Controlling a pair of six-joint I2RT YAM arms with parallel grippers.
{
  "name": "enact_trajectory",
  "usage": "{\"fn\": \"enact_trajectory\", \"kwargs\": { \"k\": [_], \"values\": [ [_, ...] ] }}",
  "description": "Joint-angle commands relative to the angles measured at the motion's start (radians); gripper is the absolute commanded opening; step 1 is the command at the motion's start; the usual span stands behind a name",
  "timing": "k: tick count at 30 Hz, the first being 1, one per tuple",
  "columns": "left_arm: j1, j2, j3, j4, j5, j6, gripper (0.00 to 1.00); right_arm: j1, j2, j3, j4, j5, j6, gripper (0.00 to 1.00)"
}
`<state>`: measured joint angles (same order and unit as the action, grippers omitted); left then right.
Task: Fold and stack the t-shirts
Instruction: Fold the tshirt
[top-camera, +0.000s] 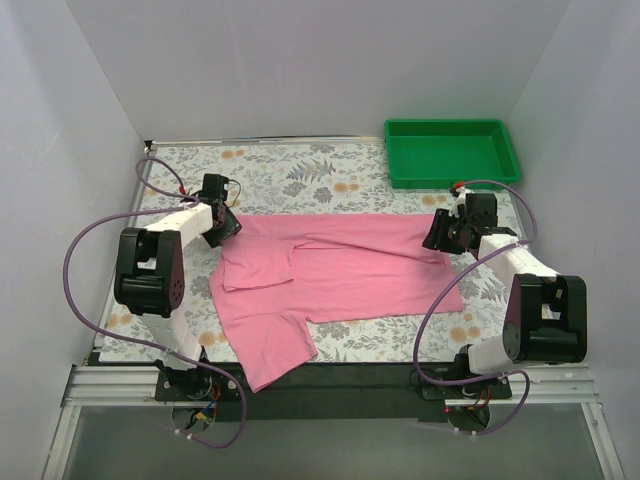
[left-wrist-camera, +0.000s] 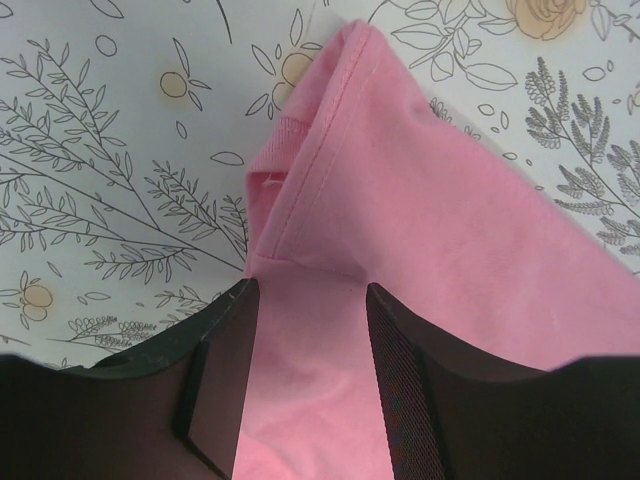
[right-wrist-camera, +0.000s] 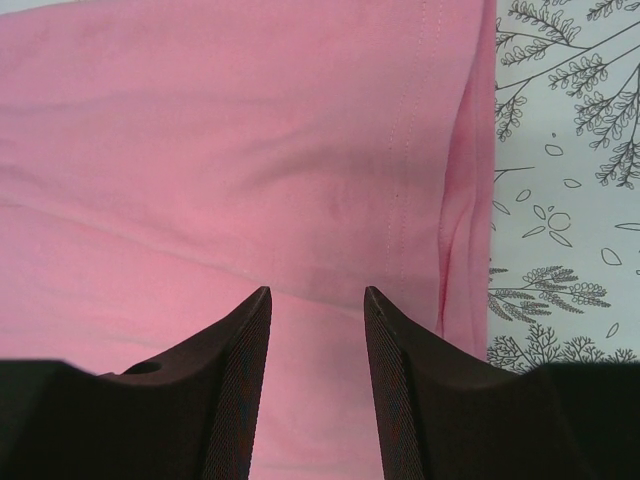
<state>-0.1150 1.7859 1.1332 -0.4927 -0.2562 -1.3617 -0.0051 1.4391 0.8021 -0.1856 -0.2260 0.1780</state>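
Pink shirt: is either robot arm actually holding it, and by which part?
Nothing looks held. The jaws of the left gripper stand open over a folded corner of the pink shirt, those of the right gripper over its hemmed edge.

1. The top camera sits high above and behind the arm bases. It looks down and forward from far enough to take in the whole bench (top-camera: 300, 175), back to the green tray (top-camera: 450, 155).
2. The left wrist camera looks out past the left tool (left-wrist-camera: 312, 288), close over one end of the pink t-shirt (left-wrist-camera: 430, 230).
3. The right wrist camera looks out past the right tool (right-wrist-camera: 317, 290), close over the other end.
4. All three views share the t-shirt; only the top view shows it whole.
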Motion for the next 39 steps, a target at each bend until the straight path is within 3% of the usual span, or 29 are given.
{"fn": "enact_trajectory", "kwargs": {
  "k": [1,18,29,39],
  "values": [
    [0.005,0.007,0.040,0.006,-0.048,-0.002,0.45,0.004,-0.008,0.014,-0.009,0.014,-0.018,0.42],
    [0.029,0.058,0.071,0.016,-0.063,0.038,0.44,0.004,-0.003,0.014,-0.009,0.019,-0.020,0.42],
    [0.029,0.017,0.074,-0.003,-0.058,0.047,0.11,0.004,0.001,0.034,-0.011,0.031,-0.018,0.42],
    [0.029,-0.022,0.138,-0.061,-0.078,0.039,0.07,0.004,0.050,0.072,-0.009,0.074,-0.071,0.42]
  ]
}}
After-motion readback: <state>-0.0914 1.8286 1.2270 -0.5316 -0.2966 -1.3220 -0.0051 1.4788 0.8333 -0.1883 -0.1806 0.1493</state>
